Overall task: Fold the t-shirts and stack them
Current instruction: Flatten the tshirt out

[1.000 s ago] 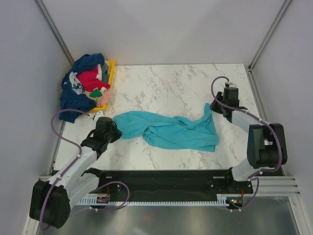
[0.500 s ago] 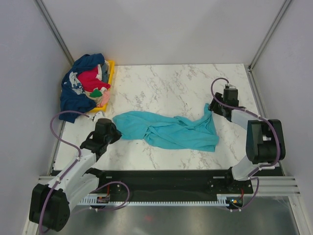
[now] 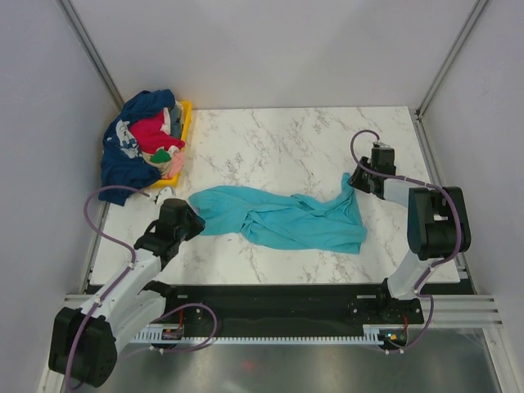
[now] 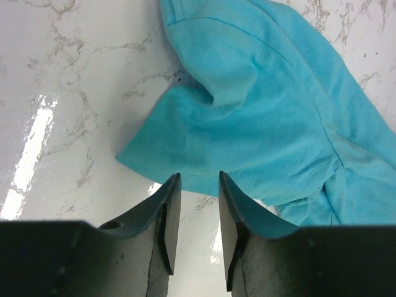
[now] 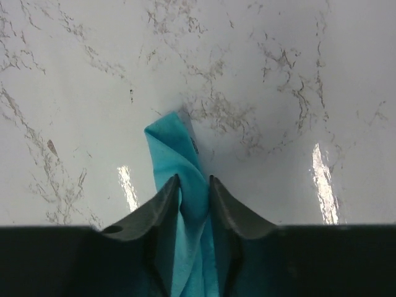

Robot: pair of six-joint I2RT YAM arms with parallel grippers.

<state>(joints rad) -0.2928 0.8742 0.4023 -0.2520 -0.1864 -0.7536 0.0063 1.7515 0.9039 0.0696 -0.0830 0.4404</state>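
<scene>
A plain turquoise t-shirt [image 3: 286, 217] lies crumpled across the middle of the marble table. My right gripper [image 3: 354, 182] is closing on its right corner, a twisted strip of turquoise cloth [image 5: 185, 173] between the fingers. My left gripper [image 3: 194, 221] is open and empty just short of the shirt's left end [image 4: 247, 117]; bare marble shows between its fingertips. More t-shirts are heaped at the back left: a navy one with white print [image 3: 123, 151], a red one [image 3: 154, 131] and greyish ones.
The shirt heap sits in and over a yellow tray [image 3: 182, 139] by the left wall. Grey walls close in the table [image 3: 286, 139] on three sides. A black rail runs along the near edge.
The right gripper has come down onto the shirt's corner. The left gripper has shifted a little along the shirt's left end. The shirt's left edge has moved slightly.
</scene>
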